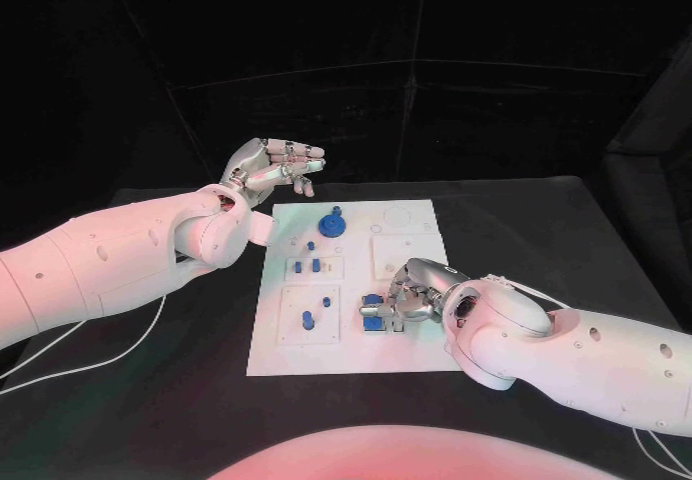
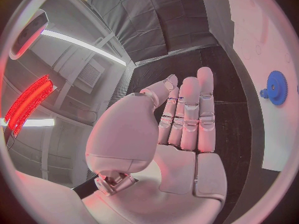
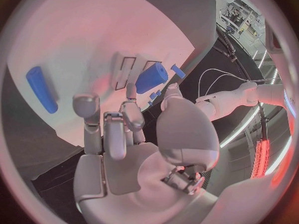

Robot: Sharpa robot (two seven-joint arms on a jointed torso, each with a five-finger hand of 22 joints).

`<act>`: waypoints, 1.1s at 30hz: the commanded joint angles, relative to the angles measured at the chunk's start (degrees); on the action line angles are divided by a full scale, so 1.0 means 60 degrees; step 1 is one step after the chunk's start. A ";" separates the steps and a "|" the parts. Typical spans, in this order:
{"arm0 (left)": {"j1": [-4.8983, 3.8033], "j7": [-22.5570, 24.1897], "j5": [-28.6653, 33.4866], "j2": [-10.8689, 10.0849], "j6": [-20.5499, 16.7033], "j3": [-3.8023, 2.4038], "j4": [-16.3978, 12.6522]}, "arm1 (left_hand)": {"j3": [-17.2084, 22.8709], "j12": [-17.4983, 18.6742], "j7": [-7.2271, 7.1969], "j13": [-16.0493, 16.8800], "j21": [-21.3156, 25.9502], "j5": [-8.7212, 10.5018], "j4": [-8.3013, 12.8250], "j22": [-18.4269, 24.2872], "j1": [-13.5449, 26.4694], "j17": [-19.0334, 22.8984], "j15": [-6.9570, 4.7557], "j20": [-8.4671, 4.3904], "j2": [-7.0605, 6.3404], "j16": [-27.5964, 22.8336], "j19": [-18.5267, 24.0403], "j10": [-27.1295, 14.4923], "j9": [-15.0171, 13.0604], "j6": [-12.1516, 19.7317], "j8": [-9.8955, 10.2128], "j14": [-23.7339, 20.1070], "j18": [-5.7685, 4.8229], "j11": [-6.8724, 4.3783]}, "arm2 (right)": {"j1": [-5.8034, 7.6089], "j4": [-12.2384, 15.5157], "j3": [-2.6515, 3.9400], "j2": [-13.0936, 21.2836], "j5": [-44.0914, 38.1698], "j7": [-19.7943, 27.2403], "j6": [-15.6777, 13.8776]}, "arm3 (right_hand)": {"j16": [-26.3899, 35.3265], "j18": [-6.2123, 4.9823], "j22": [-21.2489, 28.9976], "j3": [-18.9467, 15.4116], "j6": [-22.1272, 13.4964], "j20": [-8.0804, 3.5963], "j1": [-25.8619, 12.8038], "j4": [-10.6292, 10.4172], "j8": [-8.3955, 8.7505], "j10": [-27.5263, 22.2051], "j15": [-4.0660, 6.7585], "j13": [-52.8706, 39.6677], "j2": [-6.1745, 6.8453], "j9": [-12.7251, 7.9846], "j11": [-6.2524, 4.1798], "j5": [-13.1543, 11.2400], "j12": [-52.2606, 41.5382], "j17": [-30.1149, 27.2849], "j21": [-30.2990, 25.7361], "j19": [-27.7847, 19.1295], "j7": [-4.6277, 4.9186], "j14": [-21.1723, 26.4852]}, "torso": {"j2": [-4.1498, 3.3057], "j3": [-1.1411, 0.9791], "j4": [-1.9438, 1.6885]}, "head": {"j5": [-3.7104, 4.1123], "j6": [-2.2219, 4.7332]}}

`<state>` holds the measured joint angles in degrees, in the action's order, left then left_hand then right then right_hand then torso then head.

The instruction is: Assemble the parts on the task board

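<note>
On task board (image 1: 353,345), unlabelled parts (image 1: 333,224).

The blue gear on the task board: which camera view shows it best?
The left wrist view shows it best: the blue gear lies whole near the far edge of the task board, its toothed face seen at a slant. The head view shows it smaller, from above. In the right wrist view I cannot find it.
</note>
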<state>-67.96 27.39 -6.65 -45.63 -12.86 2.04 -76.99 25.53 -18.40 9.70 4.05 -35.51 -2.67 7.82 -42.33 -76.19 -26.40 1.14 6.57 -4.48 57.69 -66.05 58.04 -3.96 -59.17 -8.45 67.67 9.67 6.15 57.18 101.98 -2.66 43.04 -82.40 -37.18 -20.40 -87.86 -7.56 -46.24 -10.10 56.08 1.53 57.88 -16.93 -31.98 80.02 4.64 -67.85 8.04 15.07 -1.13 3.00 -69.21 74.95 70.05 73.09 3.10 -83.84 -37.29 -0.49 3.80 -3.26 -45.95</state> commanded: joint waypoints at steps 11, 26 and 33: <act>-0.0016 0.0038 0.0024 0.0006 0.0105 -0.0006 0.0000 | -0.0051 -0.0047 0.0000 -0.0011 0.0052 -0.0044 0.0006 0.0005 0.0089 0.0011 -0.0009 0.0010 0.0001 0.0035 0.0071 -0.0067 0.0008 0.0054 -0.0026 -0.0086 0.0127 -0.0004 | 0.0011 0.0394 0.0003 0.0271 -0.0107 0.0704 0.0042 | 0.0061 0.0016 -0.0030 0.0330 -0.0131 0.0019 0.2050 0.0363 -0.0260 0.0010 0.0015 -0.0056 -0.0491 0.0154 -0.0004 0.0097 0.0074 0.1504 -0.0053 -0.0056 -0.0006 -0.0822 | 0.0008 0.0002 0.0010 | -0.0010 -0.0022; -0.0015 0.0029 0.0024 0.0014 0.0097 -0.0005 0.0011 | -0.0060 -0.0060 0.0006 -0.0011 0.0059 -0.0044 -0.0005 0.0010 0.0105 0.0015 -0.0002 0.0017 0.0015 0.0040 0.0074 -0.0087 0.0008 0.0064 -0.0034 -0.0092 0.0126 0.0003 | 0.0012 0.0027 0.0003 0.0184 -0.0191 0.0525 0.0393 | 0.0052 0.0026 -0.0092 0.0289 -0.0127 0.0008 0.2612 0.0684 -0.0371 0.0034 0.0026 -0.0098 -0.0864 0.0219 -0.0016 0.0211 0.0080 0.1539 -0.0035 -0.0033 -0.0016 -0.0830 | -0.0010 -0.0001 -0.0007 | -0.0004 -0.0026; -0.0015 0.0028 0.0024 0.0012 0.0101 -0.0003 0.0018 | -0.0060 -0.0060 0.0006 -0.0011 0.0059 -0.0044 -0.0005 0.0010 0.0105 0.0015 -0.0002 0.0017 0.0015 0.0040 0.0074 -0.0087 0.0008 0.0064 -0.0034 -0.0092 0.0126 0.0003 | 0.0012 0.0015 0.0002 0.0147 -0.0207 0.0647 0.0538 | 0.0048 0.0027 -0.0099 0.0250 -0.0132 0.0008 0.2728 0.0785 -0.0386 0.0040 0.0025 -0.0111 -0.0900 0.0229 -0.0015 0.0248 0.0079 0.1550 -0.0036 -0.0033 -0.0014 -0.0832 | -0.0001 0.0003 0.0006 | -0.0018 -0.0061</act>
<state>-67.96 27.32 -6.65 -45.60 -12.81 2.06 -76.85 25.53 -18.40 9.70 4.07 -35.51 -2.67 7.82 -42.33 -76.19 -26.36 1.14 6.57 -4.48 57.69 -66.05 58.04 -3.96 -59.17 -8.45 67.67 9.67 6.15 57.17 101.95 -2.67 43.95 -83.18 -34.15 -18.46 -87.86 -7.56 -46.82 -8.66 55.66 1.53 73.52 -12.55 -33.90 80.03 4.63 -68.52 2.62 16.38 -1.13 4.15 -68.98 74.93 70.05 73.09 3.09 -83.84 -37.30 -0.48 3.79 -3.35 -46.27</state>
